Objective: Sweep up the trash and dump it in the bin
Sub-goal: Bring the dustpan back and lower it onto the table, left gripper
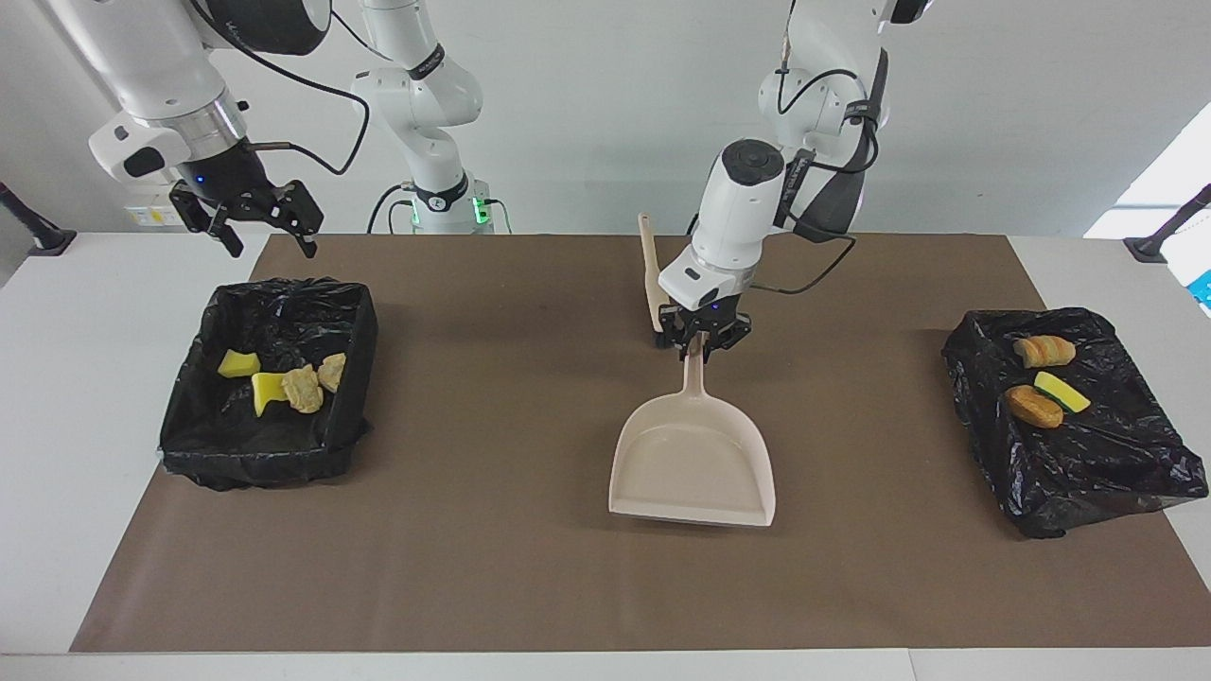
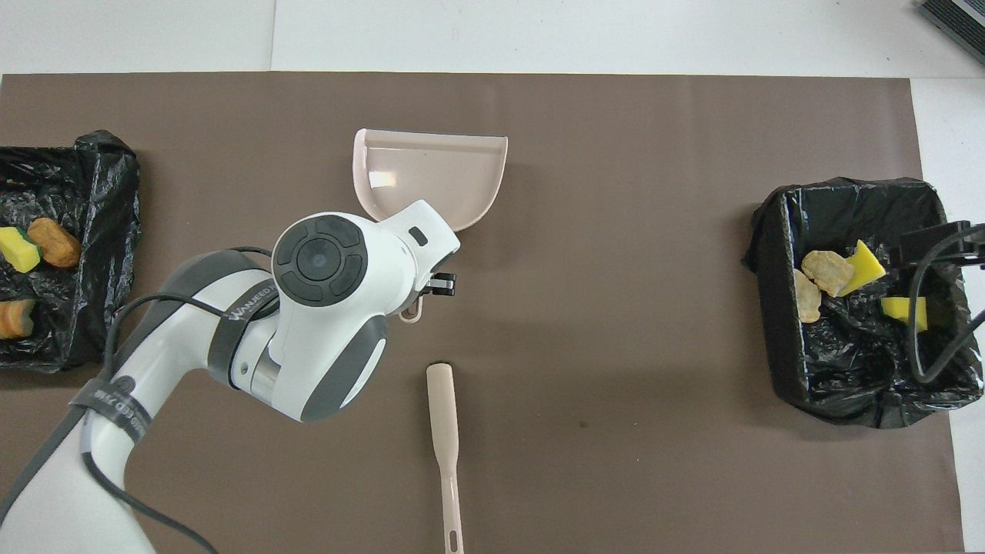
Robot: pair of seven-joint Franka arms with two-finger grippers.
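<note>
Dustpan (image 1: 695, 462) mid-mat, handle gripped by left pincer (image 1: 702, 342) — brush (image 1: 655, 284) just beside, right pincer (image 1: 254, 219) spread over bin (image 1: 180, 437)

- The table (image 1: 57, 426) is seen in the facing view from high across it, the robots standing at the top.
- In the overhead view it is seen steeply from above the robots' end, looking forward.
- Both views are set well back.
- The brown mat (image 1: 530, 567) (image 2: 654, 123), dustpan (image 1: 695, 468) (image 2: 439, 173) and brush (image 1: 655, 284) (image 2: 445, 431) are shared, half a turn apart.
</note>
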